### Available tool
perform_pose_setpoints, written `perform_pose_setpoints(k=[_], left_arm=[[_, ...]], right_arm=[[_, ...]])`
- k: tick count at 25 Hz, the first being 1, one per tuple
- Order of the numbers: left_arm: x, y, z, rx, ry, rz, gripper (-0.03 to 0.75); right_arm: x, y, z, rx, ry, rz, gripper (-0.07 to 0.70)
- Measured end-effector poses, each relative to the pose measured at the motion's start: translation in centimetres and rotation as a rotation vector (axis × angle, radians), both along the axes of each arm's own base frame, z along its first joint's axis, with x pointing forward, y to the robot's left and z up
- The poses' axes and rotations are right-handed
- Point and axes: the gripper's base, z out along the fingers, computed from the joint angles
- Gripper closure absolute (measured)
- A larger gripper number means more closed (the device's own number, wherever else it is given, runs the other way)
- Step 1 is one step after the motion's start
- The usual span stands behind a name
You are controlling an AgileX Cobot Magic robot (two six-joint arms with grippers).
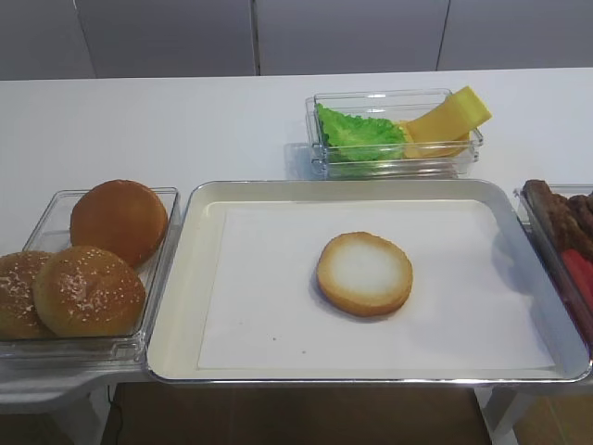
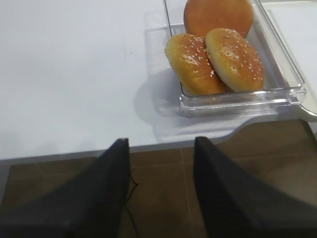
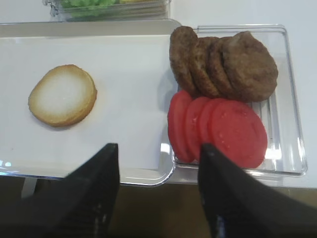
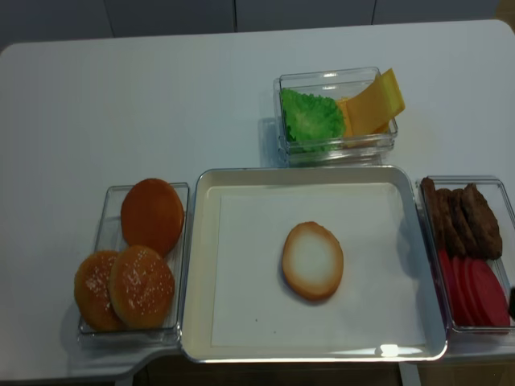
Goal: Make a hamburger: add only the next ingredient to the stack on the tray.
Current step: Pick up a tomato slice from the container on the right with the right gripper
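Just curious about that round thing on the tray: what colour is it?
The bun half has a pale whitish face with a golden-brown rim, clearest in the right wrist view.

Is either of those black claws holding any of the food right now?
No. The right gripper hangs open and empty short of the tomato slices; the left gripper hangs open and empty near the sesame buns.

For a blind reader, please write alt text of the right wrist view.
An open right pincer, holding nothing, hangs before a clear tub of overlapping tomato slices and meat patties. Left, a bun half lies on the paper-lined tray.
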Motion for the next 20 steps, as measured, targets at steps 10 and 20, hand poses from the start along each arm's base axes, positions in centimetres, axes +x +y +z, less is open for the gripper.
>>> perform_pose_setpoints(k=[10, 20], left_arm=[[0.0, 0.0, 0.0, 0.0, 0.0, 0.0, 0.406], [0.0, 0.0, 0.0, 0.0, 0.0, 0.0, 0.407]], right_arm=[[7.8, 1.5, -0.3, 0.001, 0.273, 0.033, 0.245], [11.8, 3.4, -4.1, -0.156, 0.48, 0.048, 0.245]])
